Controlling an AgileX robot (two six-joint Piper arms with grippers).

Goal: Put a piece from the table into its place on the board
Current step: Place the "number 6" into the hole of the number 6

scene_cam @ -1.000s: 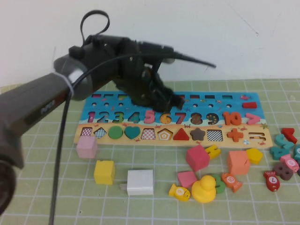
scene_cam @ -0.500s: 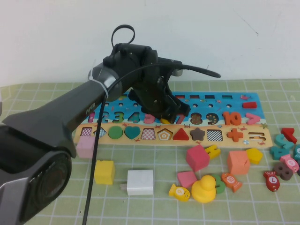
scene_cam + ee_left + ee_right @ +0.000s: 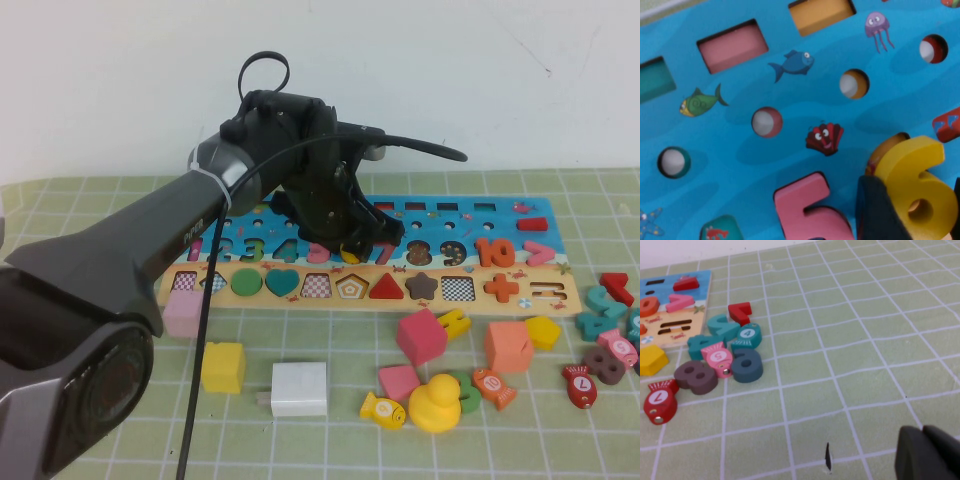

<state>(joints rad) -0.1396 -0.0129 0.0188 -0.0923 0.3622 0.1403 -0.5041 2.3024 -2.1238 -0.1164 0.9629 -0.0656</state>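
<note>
My left gripper (image 3: pixel 354 244) hangs low over the middle of the board (image 3: pixel 450 214), between the pink 5 and the red 7. It is shut on the piece (image 3: pixel 920 187), a yellow numeral 6 that is tilted, with its top over an orange-lined recess beside the pink 5 (image 3: pixel 805 210). In the high view only a sliver of the piece (image 3: pixel 352 257) shows under the fingers. In the left wrist view the gripper (image 3: pixel 917 215) has a dark finger (image 3: pixel 877 210) against the piece's side. My right gripper (image 3: pixel 930 455) is off to the right of the board, low over the mat, fingers together and holding nothing.
Loose on the mat in front of the board are a pink cube (image 3: pixel 186 313), a yellow cube (image 3: pixel 222 367), a white block (image 3: pixel 299 388), a red cube (image 3: pixel 421 335), an orange cube (image 3: pixel 508 346), a yellow duck (image 3: pixel 436 403) and a yellow fish (image 3: pixel 383 409). Several numerals and fish (image 3: pixel 715 362) lie beyond the board's right end.
The left arm swung round and its gripper shifted slightly right over the board with the yellow 6 still in it. Over the last half second it barely moved.
</note>
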